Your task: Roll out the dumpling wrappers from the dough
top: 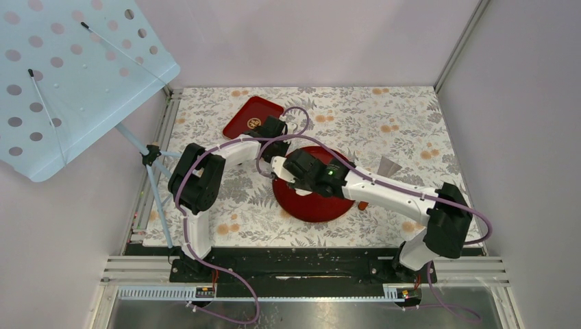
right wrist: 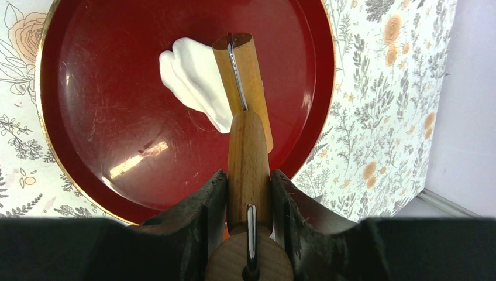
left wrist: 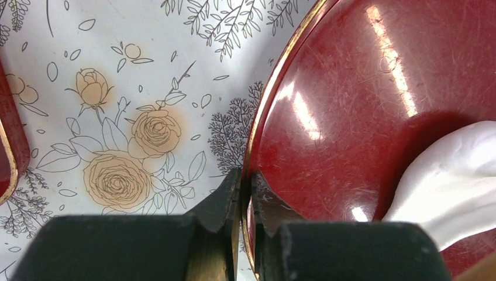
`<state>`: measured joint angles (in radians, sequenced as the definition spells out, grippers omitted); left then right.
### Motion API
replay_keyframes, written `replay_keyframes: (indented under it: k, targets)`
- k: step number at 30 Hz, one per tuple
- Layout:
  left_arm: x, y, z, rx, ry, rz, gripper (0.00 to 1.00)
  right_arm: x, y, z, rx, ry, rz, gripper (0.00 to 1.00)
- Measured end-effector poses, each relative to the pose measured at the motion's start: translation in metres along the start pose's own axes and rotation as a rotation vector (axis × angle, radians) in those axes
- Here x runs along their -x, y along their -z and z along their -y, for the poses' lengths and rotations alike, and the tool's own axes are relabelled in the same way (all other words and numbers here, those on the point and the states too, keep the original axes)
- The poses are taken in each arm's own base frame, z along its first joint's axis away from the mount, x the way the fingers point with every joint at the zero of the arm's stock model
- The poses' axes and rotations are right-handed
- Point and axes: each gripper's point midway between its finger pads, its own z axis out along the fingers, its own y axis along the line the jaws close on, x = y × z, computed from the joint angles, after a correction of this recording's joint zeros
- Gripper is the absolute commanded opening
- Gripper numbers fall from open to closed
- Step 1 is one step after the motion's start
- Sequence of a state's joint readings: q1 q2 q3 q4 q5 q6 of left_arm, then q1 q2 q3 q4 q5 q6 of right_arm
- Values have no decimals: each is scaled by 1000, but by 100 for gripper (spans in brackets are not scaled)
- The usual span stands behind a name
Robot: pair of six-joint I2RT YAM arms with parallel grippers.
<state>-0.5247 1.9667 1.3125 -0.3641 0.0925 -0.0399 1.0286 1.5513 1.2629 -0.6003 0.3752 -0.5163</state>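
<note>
Nearest, the right gripper [right wrist: 248, 181] clamps the handle of a light wooden rolling pin [right wrist: 250, 146], the right arm [top: 390, 192] stretched leftward over the floral table cover [left wrist: 117, 88]. The left arm [top: 236, 149], elbow folded, reaches right; the left gripper [left wrist: 245, 184] pinches the rim of the round glossy red plate [right wrist: 111, 99]. The roller rests on a flattened white dough piece [right wrist: 193, 79] on that plate.
</note>
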Motion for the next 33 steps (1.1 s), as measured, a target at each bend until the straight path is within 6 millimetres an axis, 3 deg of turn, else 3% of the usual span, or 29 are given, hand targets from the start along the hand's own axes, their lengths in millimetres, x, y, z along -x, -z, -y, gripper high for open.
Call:
replay_keyframes:
  k: [9,33]
  targets:
    - [1,0,0,0,-1,2,0,-17,-34,-26,35,30,-103,0]
    - [1,0,0,0,-1,3,0,-31,-18,-60,72,92,-40,0]
